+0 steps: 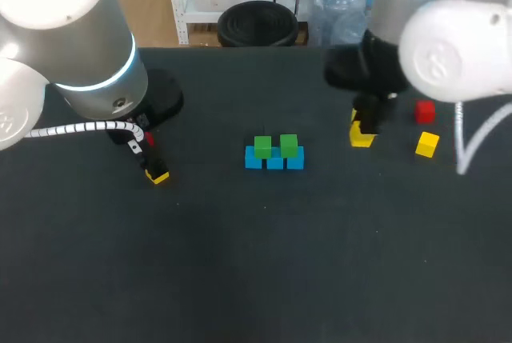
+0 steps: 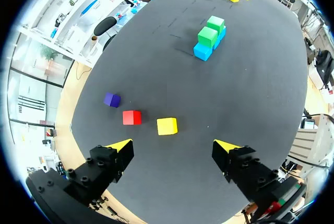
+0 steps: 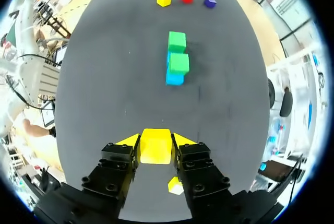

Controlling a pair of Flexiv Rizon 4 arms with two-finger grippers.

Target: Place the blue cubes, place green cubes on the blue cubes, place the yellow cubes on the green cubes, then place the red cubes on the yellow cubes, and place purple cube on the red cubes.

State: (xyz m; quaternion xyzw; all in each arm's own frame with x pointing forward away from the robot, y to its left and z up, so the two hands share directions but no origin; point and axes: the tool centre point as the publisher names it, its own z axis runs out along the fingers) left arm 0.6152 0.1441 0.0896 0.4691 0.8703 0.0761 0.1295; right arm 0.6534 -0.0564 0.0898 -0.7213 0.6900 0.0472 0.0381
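Left arm [image 1: 80, 47]: nearest the head camera; comes in on the stack's left side, well apart from it.
Counter [image 1: 264, 279]: dark top, carries all cubes but the held one.
Right arm [image 1: 456, 51]: comes in on the stack's right side.
Stack [image 1: 274, 153]: landmark, mid-counter. Three blue cubes [image 1: 274, 161] in a closely spaced row, with two green cubes [image 1: 263, 147] on top and a gap between them.
Right end effector [image 3: 155, 140]: right of the stack, closed to one cube's width on the held yellow cube [image 3: 155, 151], both fingers against its sides. It is clear of the counter.
Left end effector [image 2: 174, 145]: spread wide, holding nothing.
Loose, left of stack: left yellow cube [image 2: 167, 126] just ahead of the open fingers; left red cube [image 2: 132, 117] just beside it; purple cube [image 2: 112, 99] near that.
Loose, right of stack: right yellow cube [image 1: 427, 144] and right red cube [image 1: 425, 111], both beyond the right end effector.
Step (judged): blue and green layers done; yellow layer in hand, none placed yet.
Next (judged): carry the held cube over a green cube, lower it squarely, and release only once seated; a nudge could shift the greens.
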